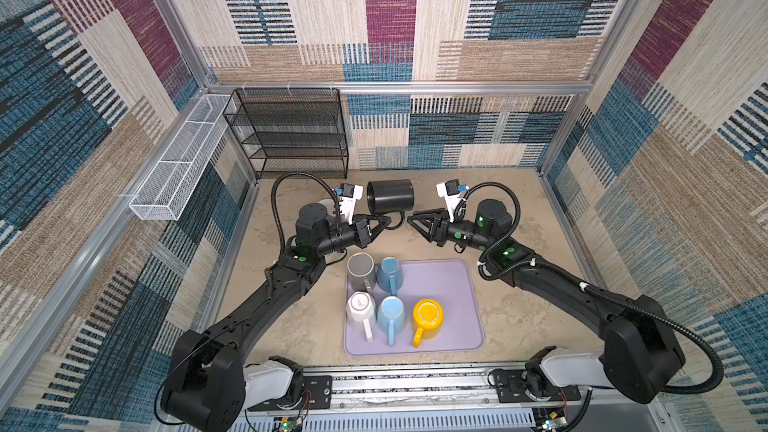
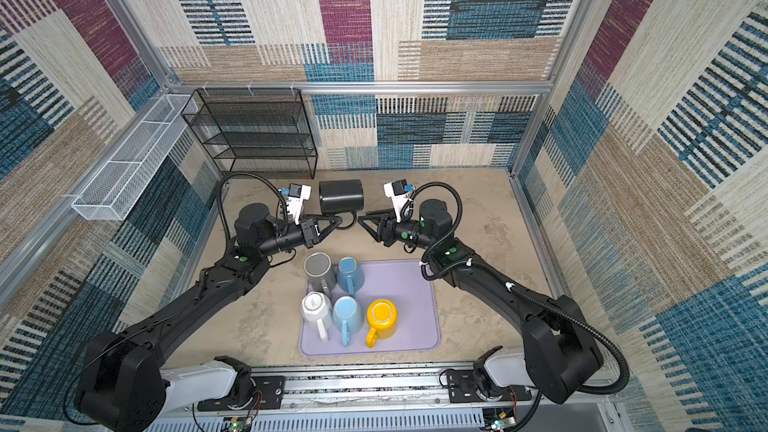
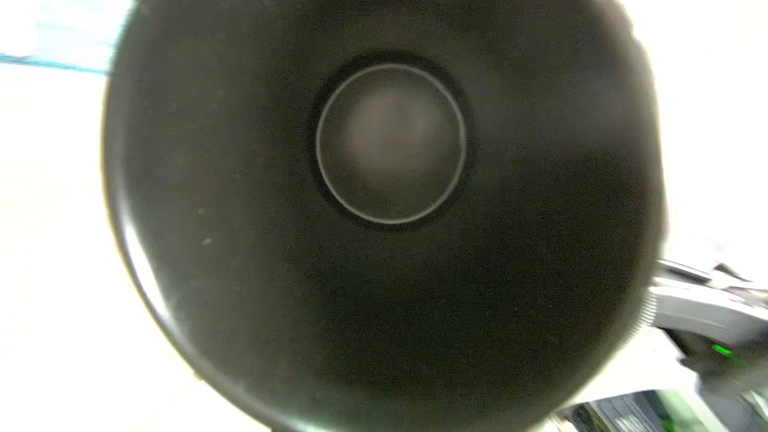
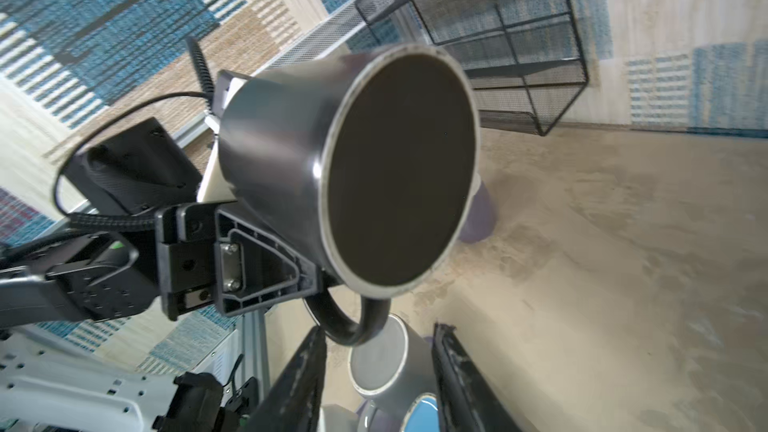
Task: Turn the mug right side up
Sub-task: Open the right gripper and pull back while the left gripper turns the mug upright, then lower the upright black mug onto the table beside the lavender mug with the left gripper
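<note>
A black mug (image 1: 390, 196) (image 2: 340, 197) hangs on its side above the table, behind the tray. Its flat base (image 4: 399, 168) faces the right wrist view, and its dark inside (image 3: 390, 143) fills the left wrist view. My left gripper (image 1: 388, 222) (image 2: 338, 220) is shut on the mug's handle (image 4: 353, 326) from the left. The mug hides that gripper's own jaws in the left wrist view. My right gripper (image 1: 410, 219) (image 4: 378, 367) is open just right of the handle, whose loop sits at the fingertips (image 4: 307, 367) with nothing gripped.
A lilac tray (image 1: 449, 284) at the front holds several upturned mugs, among them grey (image 1: 360, 272) and yellow (image 1: 428, 317) ones. A black mesh rack (image 1: 291, 135) stands at the back left. A white wire basket (image 1: 178, 164) hangs on the left wall.
</note>
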